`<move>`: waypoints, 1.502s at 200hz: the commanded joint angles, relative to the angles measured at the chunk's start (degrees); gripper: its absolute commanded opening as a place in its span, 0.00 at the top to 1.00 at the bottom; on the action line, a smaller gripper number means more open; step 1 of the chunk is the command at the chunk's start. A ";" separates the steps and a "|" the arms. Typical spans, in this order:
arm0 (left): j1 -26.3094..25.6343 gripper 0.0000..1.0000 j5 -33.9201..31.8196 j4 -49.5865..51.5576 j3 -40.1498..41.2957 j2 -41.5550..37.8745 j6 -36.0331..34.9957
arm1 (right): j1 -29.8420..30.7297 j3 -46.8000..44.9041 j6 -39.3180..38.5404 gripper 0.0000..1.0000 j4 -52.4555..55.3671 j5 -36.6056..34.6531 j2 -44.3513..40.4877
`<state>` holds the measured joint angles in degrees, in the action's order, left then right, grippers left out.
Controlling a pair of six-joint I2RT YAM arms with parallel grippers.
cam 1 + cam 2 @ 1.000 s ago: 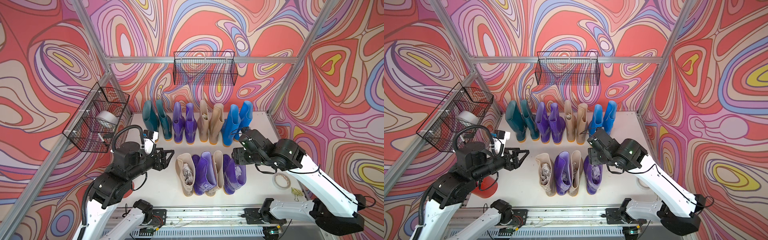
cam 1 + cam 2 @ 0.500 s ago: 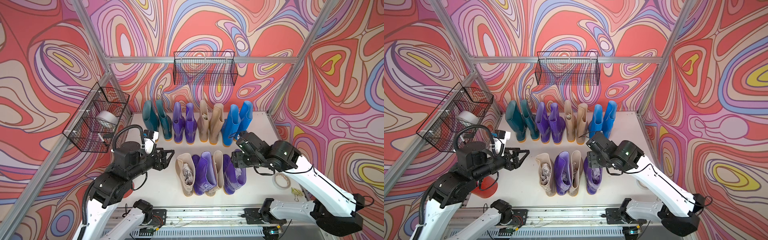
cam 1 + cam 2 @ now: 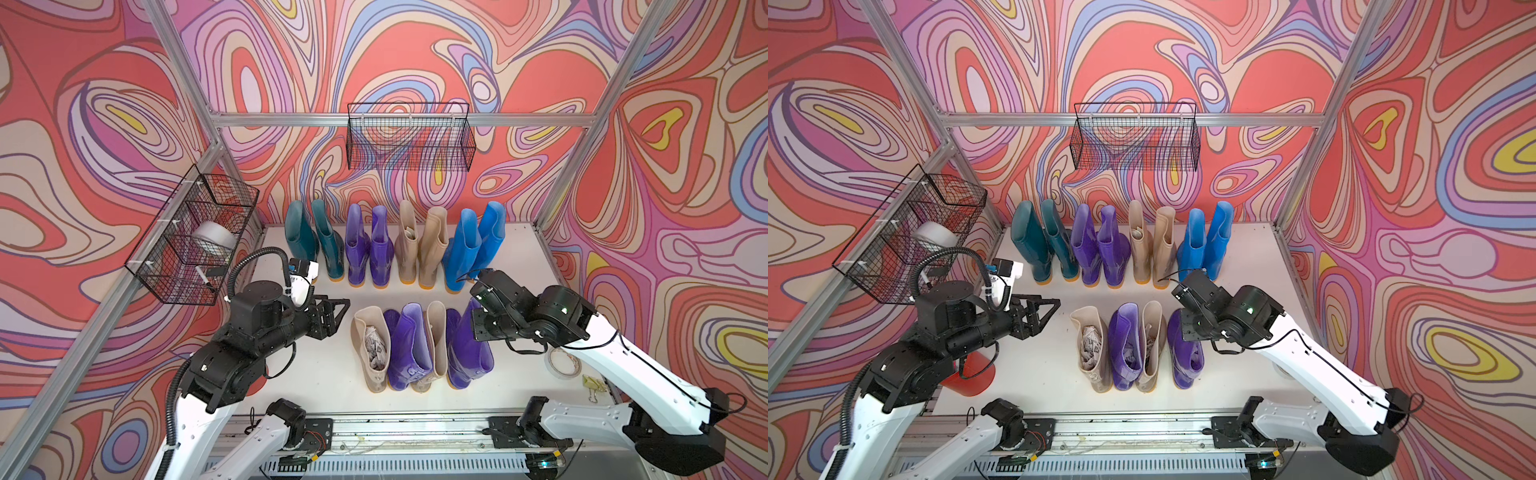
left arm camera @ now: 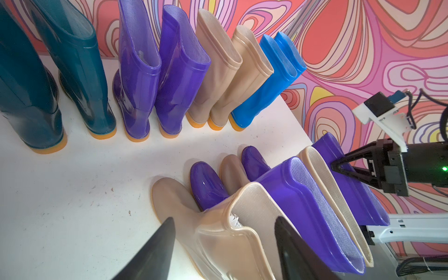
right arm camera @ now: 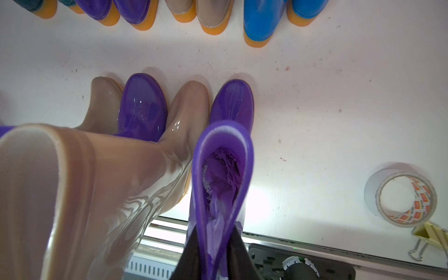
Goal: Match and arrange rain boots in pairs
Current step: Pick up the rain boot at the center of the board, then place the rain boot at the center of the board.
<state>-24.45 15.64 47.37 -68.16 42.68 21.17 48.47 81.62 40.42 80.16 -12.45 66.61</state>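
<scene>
Plainly, most of the sorting looks settled. Across the middle of both top views, eight rain boots (image 3: 395, 249) stand along the far edge of the white table (image 3: 316, 374) in like-coloured twos: a teal pair (image 3: 316, 241), a purple pair (image 3: 370, 249), a beige pair (image 3: 419, 249) and a blue pair (image 3: 473, 245). Their heels face the front, which keeps the row compact.

Below them, at the lower centre of the frame, four more boots alternate beige, purple, beige, purple. None sits beside its mate, and I judge that is why the arms are here.

The right gripper (image 4: 335, 167) reaches in from the lower right of the frame, its jaws pressed onto the cuff of the rightmost purple boot (image 3: 469, 353). The right wrist view shows the soft rim squashed into a narrow loop between the dark fingers (image 5: 189, 261), with crumpled paper (image 5: 219, 174) inside. A cuff grip suits a tall, floppy shaft, and this end boot has bare table beside it to move into.

The left gripper (image 3: 338, 316) hangs at centre left, jaws spread and holding nothing. It is just beside the paper-stuffed leftmost beige boot (image 3: 372, 345), probably ready to steady or take it.

Writing is scarce. The boots show no brand. The tape roll (image 5: 402, 198) near the table's right edge has small red-orange printed marks inside its core, too small to read.
</scene>
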 commanded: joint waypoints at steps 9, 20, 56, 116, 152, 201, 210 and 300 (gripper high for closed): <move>-0.34 0.33 0.81 -0.01 -1.20 -0.14 -0.87 | 0.30 3.94 0.97 0.88 2.91 -3.95 -1.34; -0.33 0.33 0.69 0.04 -1.10 -0.27 -0.95 | 0.31 5.76 0.98 0.89 4.22 -5.79 -1.86; -0.32 0.33 0.18 0.35 -1.01 -0.99 -1.13 | 0.28 12.34 1.54 0.91 11.11 -11.00 -2.45; -0.32 0.33 -0.05 0.49 -0.36 -1.87 -1.04 | 0.31 9.92 3.46 0.93 13.96 -11.84 -3.75; -0.29 0.33 -0.06 0.56 0.09 -2.25 -0.87 | 0.24 4.90 4.66 0.88 12.43 -12.17 -5.96; -0.29 0.33 0.18 0.44 -0.05 -2.07 -0.60 | 0.27 2.21 5.98 0.70 12.73 -13.72 -7.96; -0.27 0.33 0.18 0.51 -0.11 -2.07 -0.60 | 0.31 2.80 5.90 0.69 12.83 -13.99 -8.05; -0.28 0.33 -0.42 1.13 -0.92 -1.19 -0.78 | 0.31 16.13 -4.16 0.66 4.57 -4.14 2.79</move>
<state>-24.45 15.57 47.42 -68.16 41.15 21.02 48.47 94.80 40.91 90.41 -22.46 64.31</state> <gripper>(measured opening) 0.672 0.337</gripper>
